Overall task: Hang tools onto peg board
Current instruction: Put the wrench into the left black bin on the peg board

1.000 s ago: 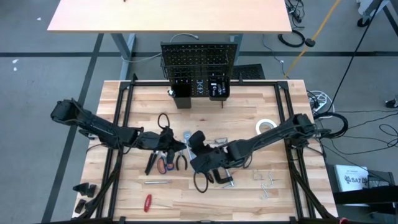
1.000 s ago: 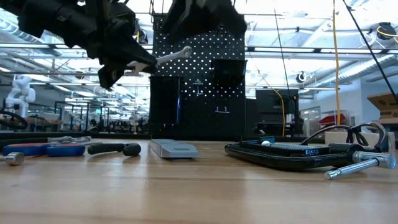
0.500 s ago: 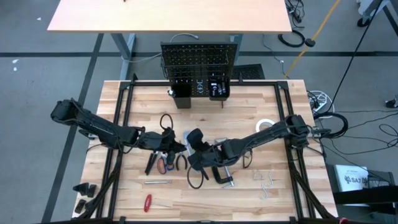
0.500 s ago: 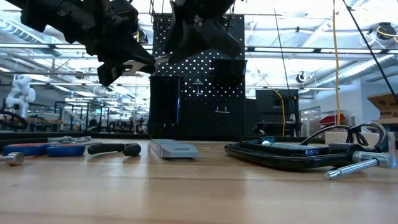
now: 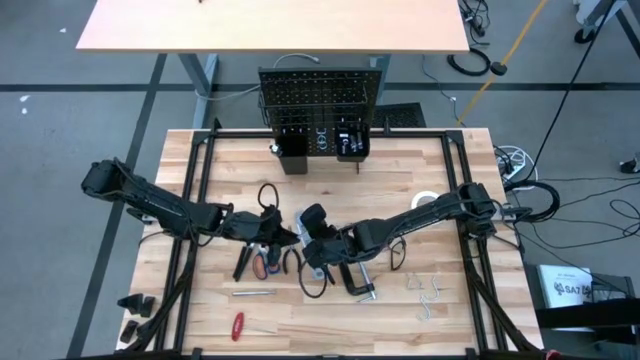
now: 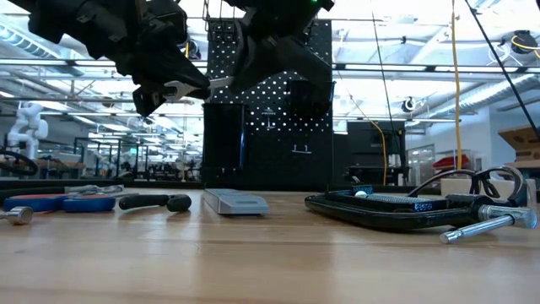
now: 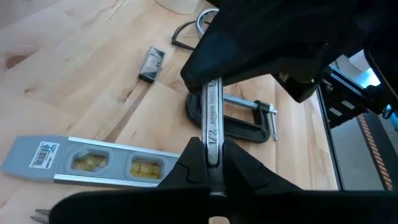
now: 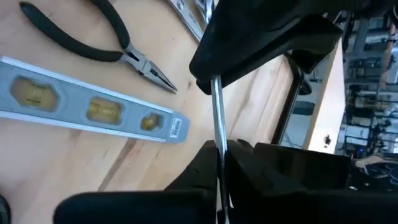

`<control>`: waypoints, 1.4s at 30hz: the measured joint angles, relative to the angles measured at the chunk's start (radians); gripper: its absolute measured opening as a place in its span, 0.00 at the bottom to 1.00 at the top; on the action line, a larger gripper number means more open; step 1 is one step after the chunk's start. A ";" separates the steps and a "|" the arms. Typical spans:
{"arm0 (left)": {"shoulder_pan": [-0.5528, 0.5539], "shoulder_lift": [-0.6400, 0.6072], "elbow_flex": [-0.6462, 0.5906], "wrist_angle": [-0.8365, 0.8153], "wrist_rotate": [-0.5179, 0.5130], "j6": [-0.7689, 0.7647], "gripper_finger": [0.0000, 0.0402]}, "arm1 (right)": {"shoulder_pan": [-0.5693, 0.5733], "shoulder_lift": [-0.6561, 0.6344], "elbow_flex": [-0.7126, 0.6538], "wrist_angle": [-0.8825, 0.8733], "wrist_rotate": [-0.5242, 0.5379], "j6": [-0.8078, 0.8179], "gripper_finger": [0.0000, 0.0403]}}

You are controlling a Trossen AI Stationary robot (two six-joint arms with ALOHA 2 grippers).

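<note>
Mid-desk, well clear of every edge, the left gripper (image 7: 211, 180) and right gripper (image 8: 219, 163) are both clamped on one wrench (image 7: 211, 121), held in the air between them. The peg board (image 5: 320, 105) stands at the far edge. The wrist views show the level (image 7: 93, 163), pliers (image 8: 99, 43) and C-clamp (image 7: 239, 121) lying beneath.

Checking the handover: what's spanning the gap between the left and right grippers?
The wrench bridges it, held above the table by the left gripper and right gripper at opposite ends. Both wrist views show this.
</note>
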 joint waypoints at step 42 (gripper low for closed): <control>-0.131 -0.220 -0.213 0.767 -0.241 0.831 0.48 | -0.132 -0.320 -0.582 1.232 -0.543 0.624 0.01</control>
